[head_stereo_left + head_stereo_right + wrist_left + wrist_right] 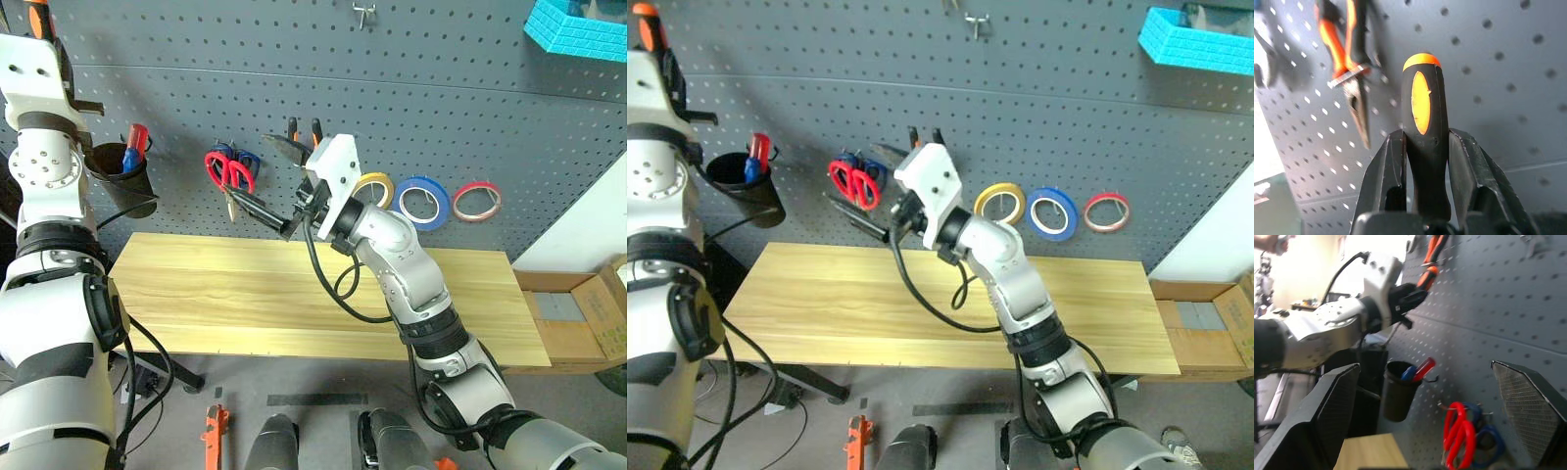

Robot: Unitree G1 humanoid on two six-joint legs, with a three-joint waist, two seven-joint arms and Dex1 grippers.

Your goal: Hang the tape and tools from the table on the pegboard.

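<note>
Screwdriver clamped in left hand, near pegboard.

The table stands against the pegboard, which rises behind its far edge. On the board hang, from left to right, a cup with tools in it, two pairs of scissors together, pliers, then three rolls of tape side by side. A basket sits high at the far right.
</note>
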